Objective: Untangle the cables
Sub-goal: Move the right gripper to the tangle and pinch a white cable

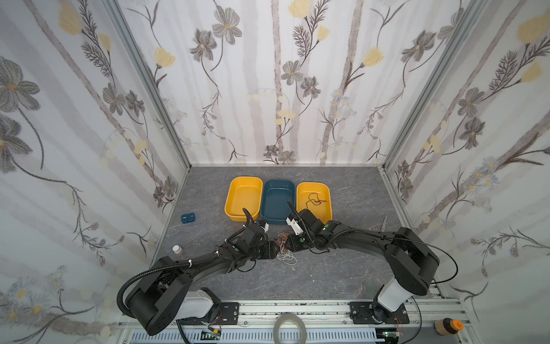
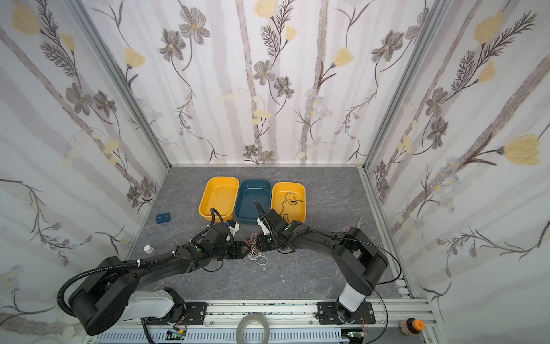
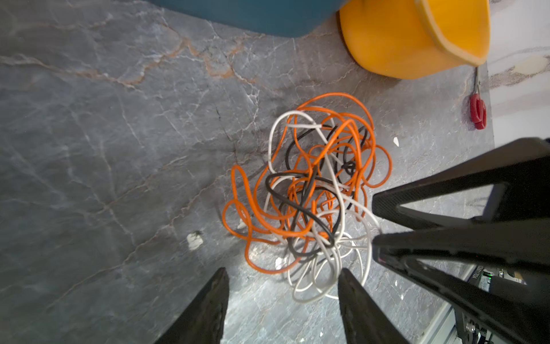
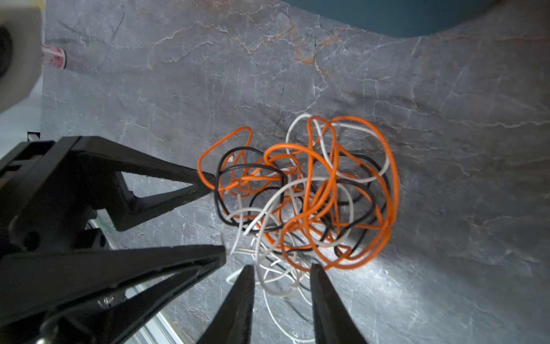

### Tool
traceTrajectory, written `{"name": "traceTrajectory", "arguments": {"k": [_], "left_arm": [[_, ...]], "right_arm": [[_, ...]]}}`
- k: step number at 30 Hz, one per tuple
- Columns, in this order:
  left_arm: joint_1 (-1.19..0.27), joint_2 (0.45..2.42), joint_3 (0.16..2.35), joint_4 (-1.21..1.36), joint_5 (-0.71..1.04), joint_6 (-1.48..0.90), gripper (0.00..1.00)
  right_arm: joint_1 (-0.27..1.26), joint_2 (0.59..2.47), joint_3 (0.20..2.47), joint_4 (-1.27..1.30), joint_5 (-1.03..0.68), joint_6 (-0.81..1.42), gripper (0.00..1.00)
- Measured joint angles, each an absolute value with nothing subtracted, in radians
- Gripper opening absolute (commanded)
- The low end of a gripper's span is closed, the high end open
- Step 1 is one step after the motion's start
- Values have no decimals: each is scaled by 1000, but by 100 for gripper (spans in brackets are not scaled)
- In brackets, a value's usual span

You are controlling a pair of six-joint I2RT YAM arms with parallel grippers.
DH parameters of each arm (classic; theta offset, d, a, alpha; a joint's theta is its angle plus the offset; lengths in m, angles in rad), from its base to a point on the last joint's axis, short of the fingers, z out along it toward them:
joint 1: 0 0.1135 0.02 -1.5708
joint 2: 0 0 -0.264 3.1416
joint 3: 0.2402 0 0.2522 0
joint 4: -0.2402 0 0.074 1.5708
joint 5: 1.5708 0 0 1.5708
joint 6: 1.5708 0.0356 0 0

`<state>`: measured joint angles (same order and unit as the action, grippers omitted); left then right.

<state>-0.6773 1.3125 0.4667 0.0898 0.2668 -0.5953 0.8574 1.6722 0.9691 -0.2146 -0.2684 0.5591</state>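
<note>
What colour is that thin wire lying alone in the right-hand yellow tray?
Black. The wire shows best in a top view, dark against the yellow tray.

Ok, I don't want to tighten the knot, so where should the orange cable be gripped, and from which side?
Probably take the orange cable at the lone loop jutting left from the tangle onto bare table. Come from the left with the left gripper, jaws across the strand: there it lies alone.
</note>
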Motion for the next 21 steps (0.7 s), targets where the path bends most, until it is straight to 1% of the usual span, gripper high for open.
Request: {"name": "traceTrajectory", "arguments": {"k": [3, 6, 11, 14, 21], "left_arm": [[-673, 1338, 467, 118, 276, -602, 56], [-673, 1369, 478, 128, 289, -605, 50], [-673, 1415, 497, 155, 304, -609, 34], [-673, 1433, 505, 160, 304, -609, 26], [-667, 1436, 513, 157, 294, -609, 16]], "right_arm": [[868, 1691, 969, -201, -262, 560, 22], [869, 1697, 968, -206, -253, 561, 16], [869, 1681, 968, -208, -236, 560, 8], [869, 1641, 969, -213, -230, 556, 7], [869, 1535, 969, -278, -198, 528, 5]]}}
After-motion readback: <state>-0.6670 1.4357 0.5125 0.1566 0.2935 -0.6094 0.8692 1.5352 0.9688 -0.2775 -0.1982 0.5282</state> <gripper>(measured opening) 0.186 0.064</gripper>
